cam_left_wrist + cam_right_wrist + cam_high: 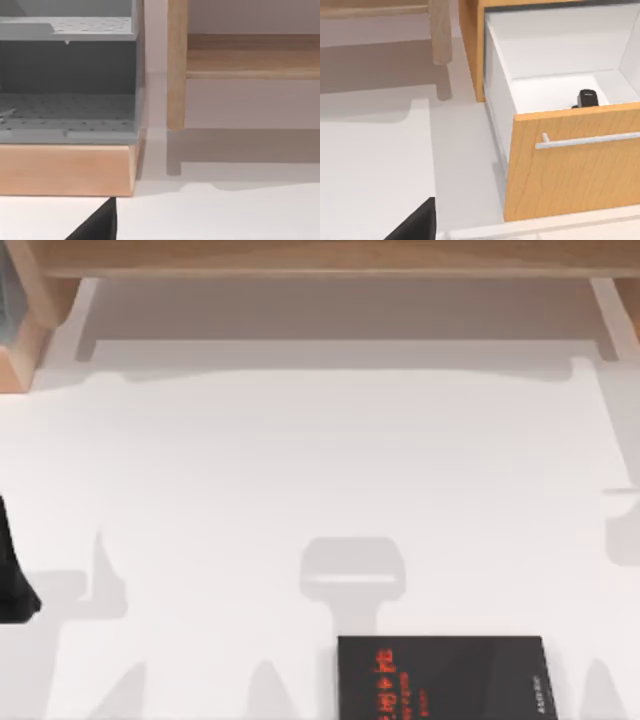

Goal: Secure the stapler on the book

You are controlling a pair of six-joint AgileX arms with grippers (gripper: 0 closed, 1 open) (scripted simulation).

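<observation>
The stapler (586, 98) is sitting inside the open wooden drawer (570, 160), while the book (443, 677) lies flat at the near edge of the table (300, 480), right of center w/ nothing on it. So basically nothing's done yet imo. Left arm (12, 580) is parked at the left edge, and I can't tell either gripper's state.

White table (300, 460), wooden shelf (320, 258), open drawer (570, 155)
</observation>
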